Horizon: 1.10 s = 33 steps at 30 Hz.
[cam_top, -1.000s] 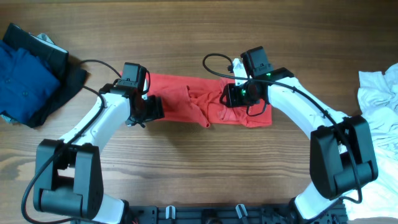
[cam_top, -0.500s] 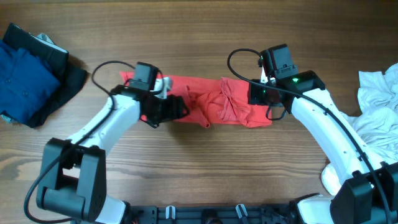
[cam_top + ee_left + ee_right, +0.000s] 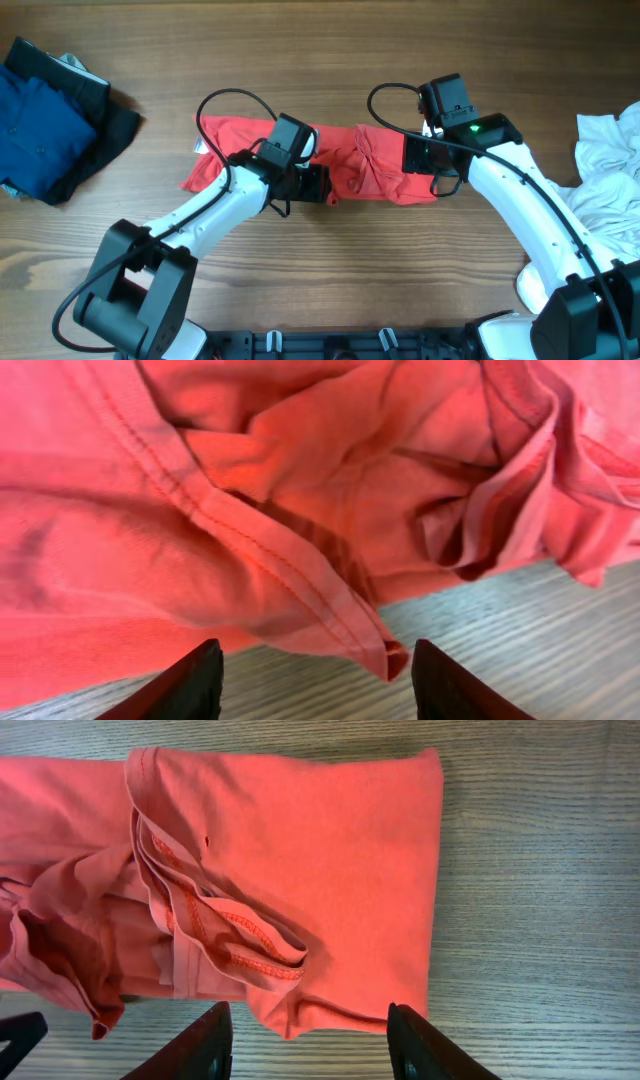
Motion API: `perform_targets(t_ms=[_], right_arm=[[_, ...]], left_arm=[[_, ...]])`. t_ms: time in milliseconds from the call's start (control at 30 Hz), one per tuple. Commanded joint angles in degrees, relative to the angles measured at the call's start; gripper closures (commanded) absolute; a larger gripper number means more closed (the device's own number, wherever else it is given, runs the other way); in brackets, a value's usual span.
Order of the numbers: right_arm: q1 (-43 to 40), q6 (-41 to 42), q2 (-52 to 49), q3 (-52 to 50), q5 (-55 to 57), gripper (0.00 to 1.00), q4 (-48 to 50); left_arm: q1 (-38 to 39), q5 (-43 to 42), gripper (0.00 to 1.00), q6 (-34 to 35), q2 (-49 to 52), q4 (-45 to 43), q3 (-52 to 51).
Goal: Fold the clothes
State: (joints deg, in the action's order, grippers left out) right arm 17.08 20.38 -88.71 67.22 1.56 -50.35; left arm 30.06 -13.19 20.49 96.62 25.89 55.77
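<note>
Lying bunched on wooden table (image 3: 330, 60), red T-shirt (image 3: 372, 172)

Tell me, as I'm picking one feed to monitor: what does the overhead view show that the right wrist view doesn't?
Only overhead: the left arm, the right arm, a blue clothes pile at left, a white garment at right. Only right wrist: stitched hem layers close up, and the right gripper with open fingertips. Both: the red T-shirt on the wooden table.

The red shirt (image 3: 300, 510) lies bunched up on the wood table (image 3: 530, 630), its edge near the two spread fingers (image 3: 195, 685) of the gripper (image 3: 318, 685).
</note>
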Motion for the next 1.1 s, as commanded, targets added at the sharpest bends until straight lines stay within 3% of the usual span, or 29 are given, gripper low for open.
perform_targets(t_ms=[0, 233, 533, 633, 933, 1067], right_arm=[[0.09, 0.79, -0.33, 0.20, -0.11, 0.50, -0.13], [0.09, 0.79, -0.33, 0.20, -0.31, 0.50, -0.31], [0.09, 0.74, -0.33, 0.20, -0.28, 0.50, -0.17], [0.09, 0.74, -0.33, 0.20, -0.28, 0.50, -0.20], [0.09, 0.76, -0.33, 0.20, -0.28, 0.50, -0.31], [0.09, 0.76, -0.33, 0.20, -0.28, 0.50, -0.28]], left_arm=[[0.94, 4.11, 0.43, 2.78, 2.27, -0.39, -0.26], [1.75, 3.37, 0.48, 2.75, 6.32, -2.62, -0.24], [1.64, -0.70, 0.78, 2.73, 3.76, -3.61, -0.24], [1.64, -0.70, 0.93, 2.73, 3.76, -3.45, -0.24], [-1.29, -1.16, 0.93, 4.72, -3.17, -7.76, -0.20], [-1.70, -1.64, 0.84, 5.55, -2.40, -8.33, -0.20]])
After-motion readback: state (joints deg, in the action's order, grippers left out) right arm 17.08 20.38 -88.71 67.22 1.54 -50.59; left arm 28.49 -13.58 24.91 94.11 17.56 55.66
